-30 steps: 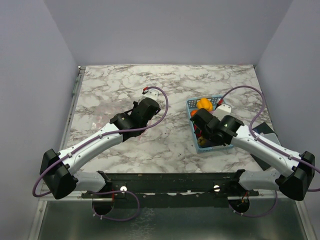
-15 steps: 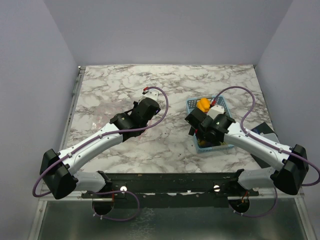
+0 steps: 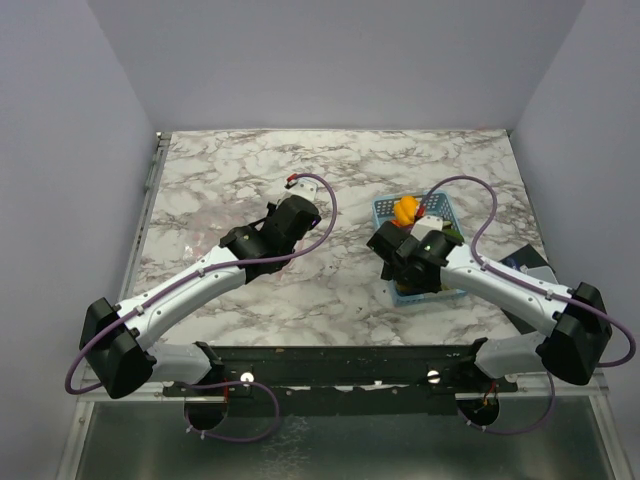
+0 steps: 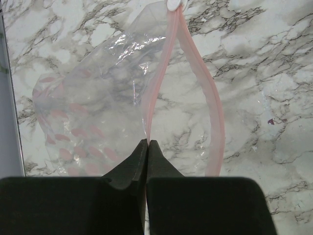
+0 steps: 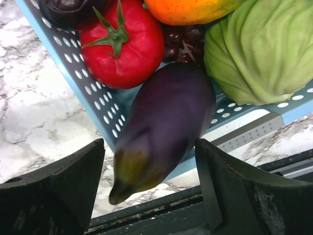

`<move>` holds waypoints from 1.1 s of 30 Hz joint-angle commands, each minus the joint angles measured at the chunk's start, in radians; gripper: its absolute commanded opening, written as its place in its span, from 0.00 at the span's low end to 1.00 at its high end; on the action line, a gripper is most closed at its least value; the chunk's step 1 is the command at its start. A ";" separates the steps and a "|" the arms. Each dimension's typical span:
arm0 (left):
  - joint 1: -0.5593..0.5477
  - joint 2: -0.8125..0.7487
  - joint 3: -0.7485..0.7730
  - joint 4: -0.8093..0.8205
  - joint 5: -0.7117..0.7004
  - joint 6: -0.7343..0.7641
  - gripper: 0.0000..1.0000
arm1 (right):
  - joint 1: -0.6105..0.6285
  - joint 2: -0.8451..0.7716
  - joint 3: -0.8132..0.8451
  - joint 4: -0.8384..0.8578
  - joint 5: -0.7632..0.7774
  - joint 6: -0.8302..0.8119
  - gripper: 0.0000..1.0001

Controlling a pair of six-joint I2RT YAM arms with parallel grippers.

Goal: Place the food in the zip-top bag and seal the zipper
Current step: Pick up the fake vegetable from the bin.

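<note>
Left wrist view: 1 left gripper [image 4: 146, 146] at bottom centre, jaws shut tight and pinched on the zipper [image 4: 157, 93]. 1 zip-top bag [image 4: 93, 107] is held up above the marble table [image 4: 274, 98], centre-left of frame. Its film is clear, thin and crinkled, printed with pink ovals. The zipper is seen as 2 pink strips parted into a long loop, joined at 1 white slider tab [image 4: 174, 4] at the top edge.

Right wrist view: 1 right gripper [image 5: 149, 144], its 2 black fingers [image 5: 58, 186] in the lower corners, jaws held wide, nothing gripped. 1 eggplant [image 5: 166, 122] is framed between them, with a gap on each side. It is glossy purple with a yellow-brown tip hung out over the rim of 1 light-blue perforated plastic basket [image 5: 93, 88].

Further up, 5 more pieces are packed in the basket:
- 1 red tomato [image 5: 122, 46]
- 1 ribbed green cabbage [image 5: 254, 49]
- 1 bunch of dark red grapes [image 5: 181, 41], mostly blocked by its neighbours
- 1 orange-yellow piece [image 5: 190, 7]
- 1 dark purple piece [image 5: 68, 10], cropped at the top left

Top view: the basket is right of centre with the right gripper over its left edge. The bag end is well apart from it, at centre.
</note>
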 commanded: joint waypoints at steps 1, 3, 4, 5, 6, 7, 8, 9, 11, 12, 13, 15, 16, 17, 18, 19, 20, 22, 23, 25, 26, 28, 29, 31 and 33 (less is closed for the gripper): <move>0.005 -0.006 -0.008 0.009 0.021 0.004 0.00 | 0.000 0.006 -0.016 -0.014 0.005 -0.070 0.79; 0.006 -0.005 -0.008 0.009 0.022 0.005 0.00 | 0.000 0.008 -0.014 -0.020 0.014 -0.085 0.77; 0.007 -0.004 -0.008 0.009 0.022 0.004 0.00 | 0.000 0.009 -0.012 -0.023 0.018 -0.093 0.76; 0.007 -0.004 -0.008 0.010 0.022 0.005 0.00 | 0.000 0.013 -0.010 -0.024 0.018 -0.103 0.75; 0.007 -0.004 -0.008 0.010 0.024 0.005 0.00 | 0.000 0.017 -0.007 -0.025 0.017 -0.112 0.74; 0.008 -0.003 -0.008 0.008 0.024 0.004 0.00 | 0.000 0.020 -0.004 -0.026 0.016 -0.120 0.73; 0.008 -0.002 -0.007 0.008 0.024 0.005 0.00 | 0.000 0.024 -0.002 -0.026 0.015 -0.127 0.71; 0.009 -0.002 -0.007 0.008 0.025 0.004 0.00 | 0.000 0.028 -0.001 -0.026 0.015 -0.133 0.68; 0.009 -0.005 -0.008 0.008 0.026 0.005 0.00 | 0.000 0.032 0.002 -0.025 0.015 -0.144 0.60; 0.008 -0.002 -0.008 0.008 0.026 0.005 0.00 | 0.001 0.034 0.003 -0.025 0.015 -0.147 0.57; 0.008 -0.002 -0.008 0.008 0.027 0.005 0.00 | 0.002 0.035 0.003 -0.025 0.014 -0.151 0.53; 0.010 -0.002 -0.008 0.008 0.029 0.005 0.00 | 0.002 0.033 0.004 -0.029 0.014 -0.153 0.42; 0.010 -0.001 -0.008 0.008 0.028 0.005 0.00 | 0.002 0.032 0.005 -0.029 0.014 -0.154 0.35; 0.010 -0.001 -0.008 0.008 0.028 0.005 0.00 | 0.002 0.028 0.008 -0.031 0.012 -0.156 0.27; 0.010 -0.002 -0.007 0.008 0.030 0.005 0.00 | 0.002 0.023 0.010 -0.032 0.012 -0.156 0.19; 0.010 -0.002 -0.008 0.008 0.030 0.005 0.00 | 0.002 0.018 0.016 -0.034 0.012 -0.158 0.12; 0.010 0.000 -0.008 0.008 0.031 0.005 0.00 | 0.002 0.012 0.020 -0.035 0.011 -0.161 0.04; 0.010 0.000 -0.007 0.008 0.031 0.006 0.00 | 0.002 0.004 0.035 -0.043 0.006 -0.176 0.01; 0.010 0.000 -0.007 0.008 0.031 0.007 0.00 | 0.002 0.002 0.044 -0.049 0.003 -0.184 0.01; 0.010 0.000 -0.007 0.008 0.031 0.007 0.00 | 0.002 0.003 0.069 -0.069 0.000 -0.189 0.00; 0.011 0.000 -0.007 0.008 0.031 0.007 0.00 | 0.002 0.002 0.077 -0.079 0.002 -0.191 0.00; 0.011 -0.002 -0.008 0.008 0.032 0.007 0.00 | 0.002 -0.007 0.093 -0.087 0.001 -0.202 0.01; 0.011 -0.002 -0.008 0.008 0.033 0.006 0.00 | 0.002 -0.015 0.100 -0.089 -0.001 -0.209 0.01; 0.011 -0.004 -0.007 0.008 0.033 0.006 0.00 | 0.002 -0.039 0.111 -0.085 -0.012 -0.230 0.01; 0.011 -0.004 -0.007 0.008 0.033 0.006 0.00 | 0.002 -0.064 0.121 -0.078 -0.028 -0.251 0.01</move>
